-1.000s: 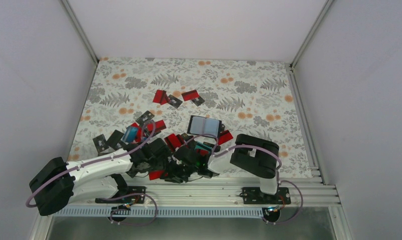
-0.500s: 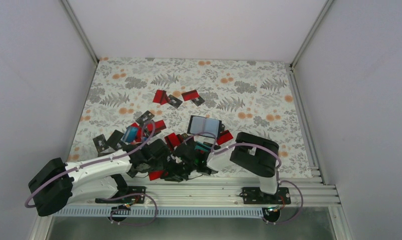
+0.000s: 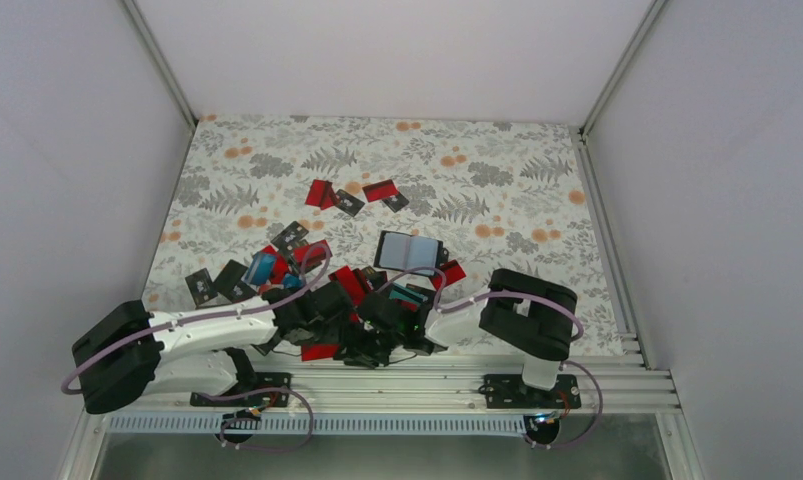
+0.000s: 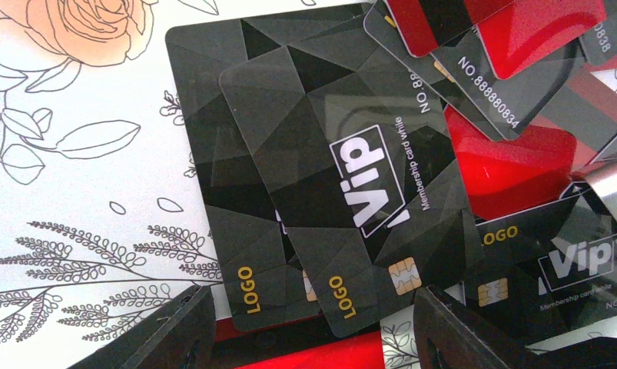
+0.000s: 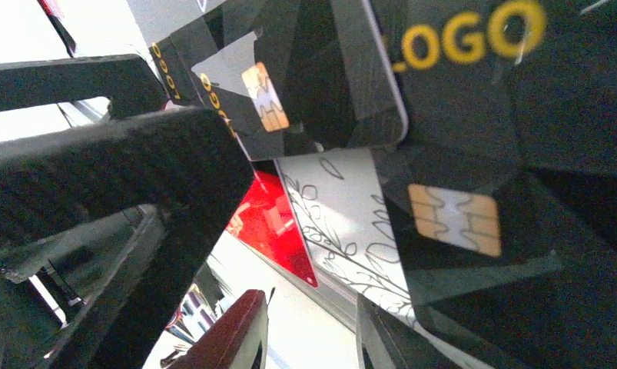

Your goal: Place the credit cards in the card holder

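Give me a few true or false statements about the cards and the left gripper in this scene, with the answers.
1. Two black VIP cards overlap each other on the floral tablecloth. True.
2. The left gripper is clamped shut on a red card. False: its fingers stand wide apart over the black VIP cards.
3. Every card on the table is black. False: red cards lie among them.
4. A small group of cards lies apart from the main pile, farther from the arms. True.
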You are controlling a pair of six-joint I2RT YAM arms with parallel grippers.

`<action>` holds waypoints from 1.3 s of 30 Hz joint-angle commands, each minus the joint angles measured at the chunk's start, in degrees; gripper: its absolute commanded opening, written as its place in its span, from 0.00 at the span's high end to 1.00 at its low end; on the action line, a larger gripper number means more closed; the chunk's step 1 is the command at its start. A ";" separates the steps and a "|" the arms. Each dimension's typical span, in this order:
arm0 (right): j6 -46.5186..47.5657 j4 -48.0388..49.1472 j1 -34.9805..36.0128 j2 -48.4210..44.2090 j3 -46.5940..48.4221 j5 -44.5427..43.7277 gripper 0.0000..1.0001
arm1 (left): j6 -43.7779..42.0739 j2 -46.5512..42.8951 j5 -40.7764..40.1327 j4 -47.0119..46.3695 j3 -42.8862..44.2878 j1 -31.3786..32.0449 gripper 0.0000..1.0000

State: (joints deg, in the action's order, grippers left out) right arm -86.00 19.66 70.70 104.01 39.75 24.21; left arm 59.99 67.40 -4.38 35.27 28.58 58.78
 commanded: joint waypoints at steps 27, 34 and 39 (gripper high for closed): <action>-0.68 12.13 -3.78 10.95 6.71 -8.08 0.75 | 0.06 -4.26 11.09 -4.14 -1.85 2.33 0.33; -0.41 12.86 -4.05 11.98 7.55 -7.67 0.86 | -0.91 -5.88 11.35 -2.85 -2.30 1.27 0.34; -0.08 12.54 -4.87 11.53 7.01 -8.24 0.93 | -1.85 -7.86 12.82 -3.80 -3.50 -0.10 0.34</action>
State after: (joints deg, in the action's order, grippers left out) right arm -82.00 28.99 70.52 111.81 44.25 26.20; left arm 60.01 61.04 -6.61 41.89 25.87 57.95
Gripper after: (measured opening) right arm 0.087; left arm 0.662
